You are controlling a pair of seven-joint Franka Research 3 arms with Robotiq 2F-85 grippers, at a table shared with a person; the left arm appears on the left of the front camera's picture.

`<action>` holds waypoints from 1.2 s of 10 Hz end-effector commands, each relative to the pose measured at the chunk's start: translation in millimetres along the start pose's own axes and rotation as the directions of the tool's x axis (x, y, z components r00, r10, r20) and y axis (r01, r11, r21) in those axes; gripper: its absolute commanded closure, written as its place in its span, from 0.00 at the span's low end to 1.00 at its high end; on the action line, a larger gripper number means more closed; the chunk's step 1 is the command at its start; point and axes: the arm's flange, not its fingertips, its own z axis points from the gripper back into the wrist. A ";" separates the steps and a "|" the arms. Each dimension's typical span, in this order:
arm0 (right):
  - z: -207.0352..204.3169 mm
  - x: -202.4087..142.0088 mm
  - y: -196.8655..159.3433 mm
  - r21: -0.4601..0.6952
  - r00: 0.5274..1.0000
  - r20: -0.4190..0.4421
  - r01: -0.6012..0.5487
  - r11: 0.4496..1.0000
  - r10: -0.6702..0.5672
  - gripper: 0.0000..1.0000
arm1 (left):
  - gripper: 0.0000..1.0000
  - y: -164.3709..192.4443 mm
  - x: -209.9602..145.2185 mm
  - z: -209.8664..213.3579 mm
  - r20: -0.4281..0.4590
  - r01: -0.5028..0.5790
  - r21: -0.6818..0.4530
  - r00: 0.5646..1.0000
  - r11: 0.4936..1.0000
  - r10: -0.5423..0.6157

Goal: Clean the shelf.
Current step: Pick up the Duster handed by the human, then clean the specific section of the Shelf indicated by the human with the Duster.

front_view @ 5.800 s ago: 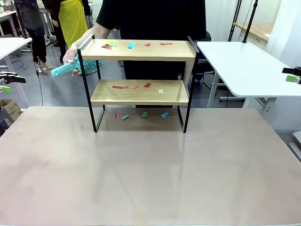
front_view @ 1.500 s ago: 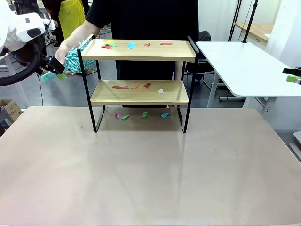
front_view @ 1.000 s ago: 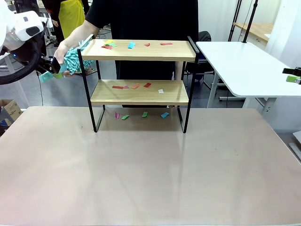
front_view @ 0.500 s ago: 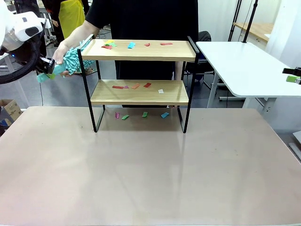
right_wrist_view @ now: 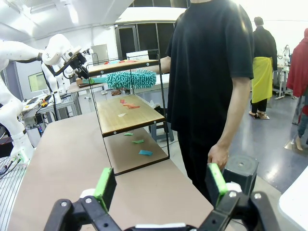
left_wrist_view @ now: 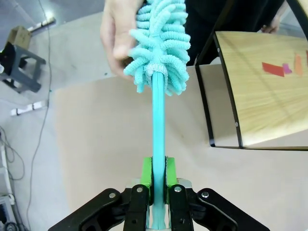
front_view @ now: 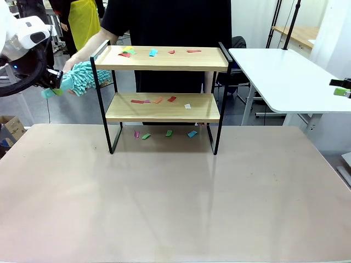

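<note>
1. Teal chenille on a thin teal handle: the duster (left_wrist_view: 161, 43) is clamped low on its handle between the green pads of the left gripper (left_wrist_view: 156, 171), whose jaws are closed almost together on it. The person's hand (left_wrist_view: 118, 33) touches the fluffy head. If the arm pulls away while those fingers hold, the handle may slide or twist in the pads.
2. The shelf (front_view: 164, 66) stands at the far middle of the table (front_view: 164, 219). The duster head hangs just off the shelf's left end, near the level of the upper board. A black corner post lies between the head and that board, so a flat sideways swing would likely strike the post and shove the light rack.
3. The grip sits far from the head. Pressing the head down on a board would likely lever the handle and tilt it in the pads.
4. Paper scraps (front_view: 153, 52) lie on the upper board, on the lower board and on the table beneath.
   - Swept sideways, they would likely slide under the raised side rails and off the open ends.
   - Swept forward off the top, they would land on the lower board or the table and need a second pass.
5. The right gripper (right_wrist_view: 161, 185) is wide open and empty, well apart from the shelf. From there it cannot steady the rack if a stroke pushes it.
</note>
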 end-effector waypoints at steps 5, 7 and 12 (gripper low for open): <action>-2.2 3.5 0.3 0.003 1.000 0.001 -0.006 1.000 0.006 0.00 | 1.00 -0.7 1.8 1.7 0.016 0.028 -0.005 0.999 1.000 -0.028; -2.2 3.5 0.3 0.003 1.000 0.001 -0.006 1.000 0.006 0.00 | 1.00 -0.7 1.8 1.7 0.016 0.028 -0.005 0.999 1.000 -0.028; -2.2 3.5 0.3 0.003 1.000 0.001 -0.006 1.000 0.006 0.00 | 0.87 -4.0 0.4 -0.1 0.001 0.013 -0.004 1.000 1.000 -0.013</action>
